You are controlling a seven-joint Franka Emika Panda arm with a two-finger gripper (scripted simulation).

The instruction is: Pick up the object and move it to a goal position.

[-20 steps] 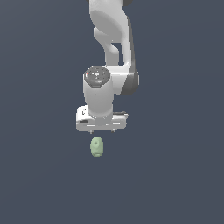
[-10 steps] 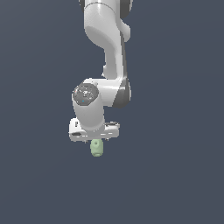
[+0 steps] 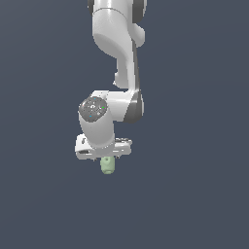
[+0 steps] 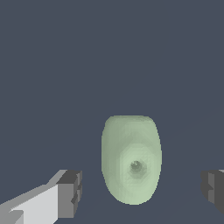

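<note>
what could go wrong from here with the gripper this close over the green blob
1. The green blob is rounded and lumpy; when the open gripper closes, its fingertips may meet curved sides and squeeze it out.
2. In the wrist view the blob sits between the fingers with a gap on each side, so one finger might touch first and nudge it.
3. The exterior view hides most of the blob under the hand, so depth is unclear.

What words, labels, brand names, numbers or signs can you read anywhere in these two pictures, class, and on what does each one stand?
None: no readable text in either view.
The pale green object bears only a round dimple.
The white gripper and the arm are unmarked.
The small coloured specks on the wrist's round cap are too small to read as anything.
</note>
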